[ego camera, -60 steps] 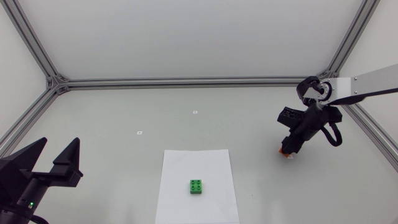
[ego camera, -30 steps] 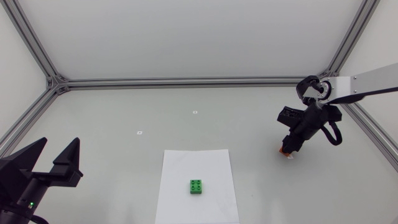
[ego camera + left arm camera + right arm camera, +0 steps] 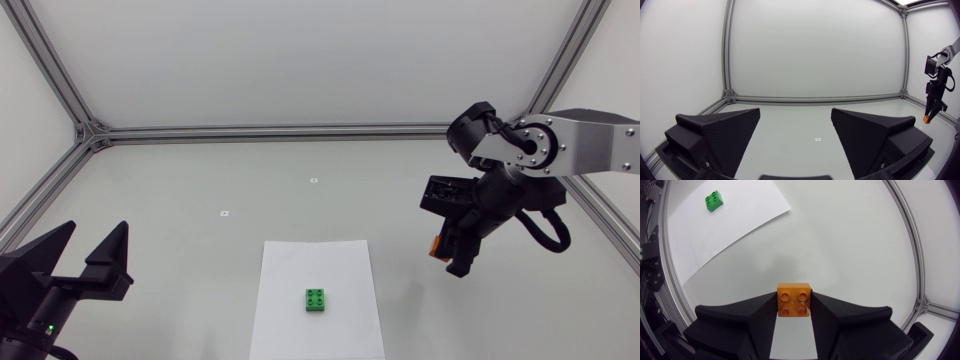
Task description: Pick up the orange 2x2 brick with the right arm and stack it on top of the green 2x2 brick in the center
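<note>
The orange brick (image 3: 794, 299) went up.
The right gripper (image 3: 794, 304) pinches it between its fingers, off the table (image 3: 200, 180) now; left gripper (image 3: 795, 114) spread wide.

The right arm (image 3: 590, 145) enters from the right side. Its gripper (image 3: 448, 252) points down above the tabletop (image 3: 300, 200), with the fingers closed on the orange brick (image 3: 794, 299). The left gripper (image 3: 93, 240) sits higher with its fingers wide apart.

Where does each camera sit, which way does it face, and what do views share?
Head view: above the table, looking down; open left jaws, right arm holding orange brick; green brick on paper.
Left wrist view: wrist-mounted, looking across the table; left jaws open, right arm beyond.
Right wrist view: wrist-mounted, looking down; right jaws shut on orange brick.
Shared: orange brick in all; green brick in head and right wrist views.
</note>
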Controlling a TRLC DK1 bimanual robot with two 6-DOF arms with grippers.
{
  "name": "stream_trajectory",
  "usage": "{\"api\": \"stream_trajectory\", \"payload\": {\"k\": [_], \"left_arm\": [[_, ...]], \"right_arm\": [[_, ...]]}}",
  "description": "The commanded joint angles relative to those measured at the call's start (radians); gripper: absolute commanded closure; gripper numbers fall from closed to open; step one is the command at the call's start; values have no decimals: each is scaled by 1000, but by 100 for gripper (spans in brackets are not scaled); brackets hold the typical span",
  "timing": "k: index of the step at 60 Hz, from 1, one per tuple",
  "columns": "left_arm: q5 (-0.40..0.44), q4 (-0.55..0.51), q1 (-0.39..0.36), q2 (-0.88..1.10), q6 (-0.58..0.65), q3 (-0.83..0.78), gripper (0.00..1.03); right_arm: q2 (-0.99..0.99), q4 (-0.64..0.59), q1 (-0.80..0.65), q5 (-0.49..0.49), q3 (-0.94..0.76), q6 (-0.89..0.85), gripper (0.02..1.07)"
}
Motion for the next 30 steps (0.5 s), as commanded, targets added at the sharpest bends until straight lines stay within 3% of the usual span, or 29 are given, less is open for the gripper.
{"api": "stream_trajectory", "payload": {"k": [1, 30], "left_arm": [[4, -15, 5, -8, 13, -41, 4], [4, -15, 5, -8, 13, -41, 4]], "right_arm": [[-48, -28, 78, 11, -39, 41, 101], [13, 8, 480, 8, -28, 196, 101]]}}
